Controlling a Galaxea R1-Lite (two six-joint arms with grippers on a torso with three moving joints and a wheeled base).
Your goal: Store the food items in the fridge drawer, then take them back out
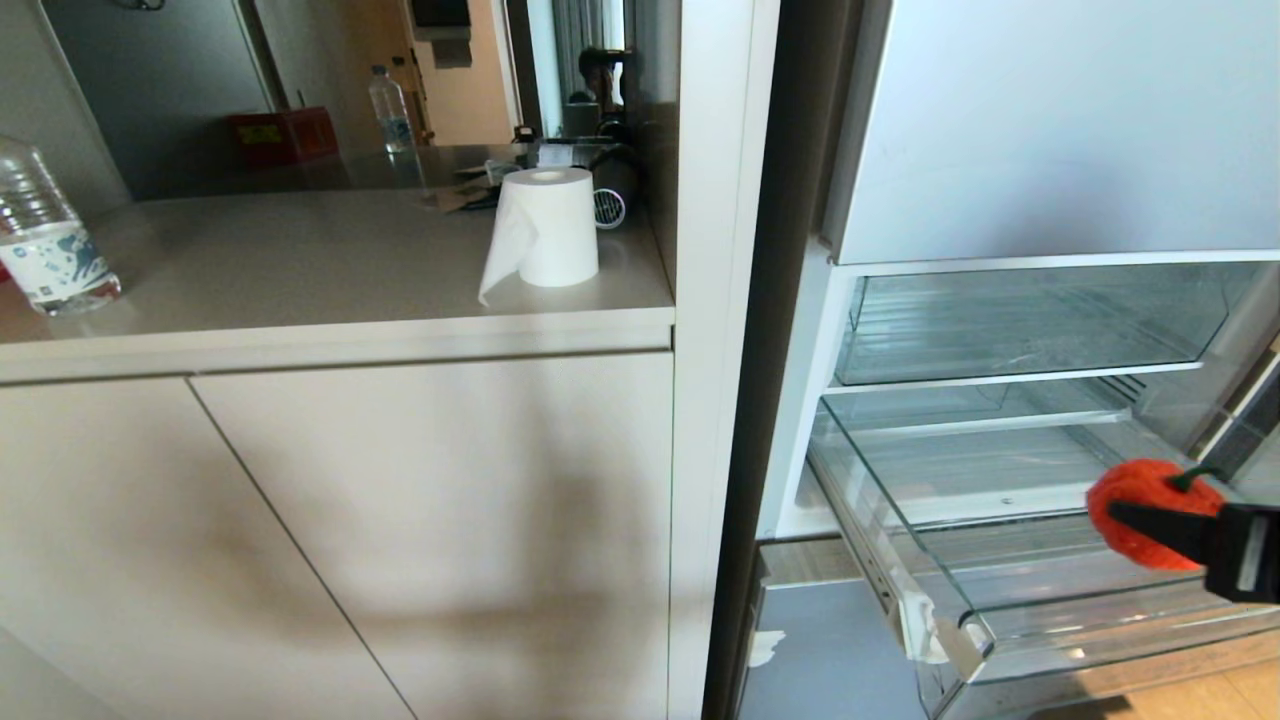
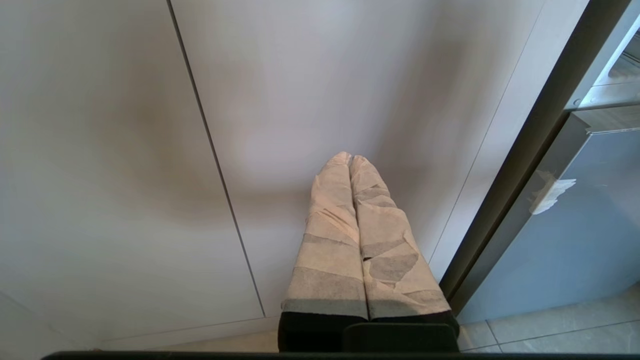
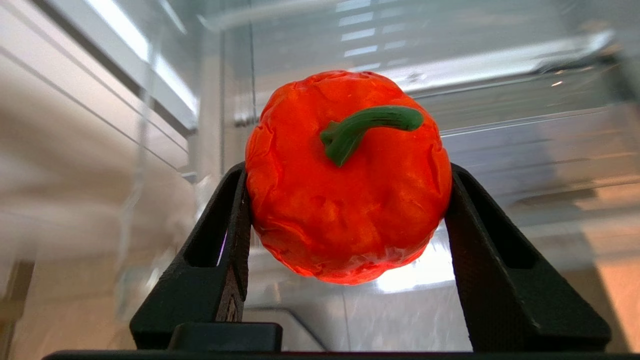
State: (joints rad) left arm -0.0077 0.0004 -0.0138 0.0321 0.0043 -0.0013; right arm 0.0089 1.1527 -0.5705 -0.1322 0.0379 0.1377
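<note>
While the head view catches only the tip of the right pincer (image 1: 1135, 520) entering from the right edge, it places the orange-red fruit (image 1: 1150, 525) clearly: held in the air above the pulled-out fridge drawer (image 1: 960, 560), near its right side, not resting on the ribbed floor. White tape (image 1: 925, 625) marks the drawer's front left corner. A second clear bin (image 1: 1030, 325) sits above it inside the open fridge.

The right wrist view gives what the head view cannot: both black fingers (image 3: 220, 250) press against opposite sides of the fruit (image 3: 345, 200), pinching it, with its green stem (image 3: 365, 127) curving across the face turned to the camera. Clear plastic walls show blurred behind it.

The left pincer (image 2: 350, 160) appears only in its own wrist view, its tape-wrapped fingers (image 2: 330, 250) pressed together, holding nothing and pointing at the pale cabinet door (image 2: 125, 150) beside the fridge.

Only the head view shows the counter (image 1: 300, 260) to the left of the fridge, carrying a roll of paper towel (image 1: 545, 240) and a water bottle (image 1: 45, 240) at its left edge. No apple shows in any view.
</note>
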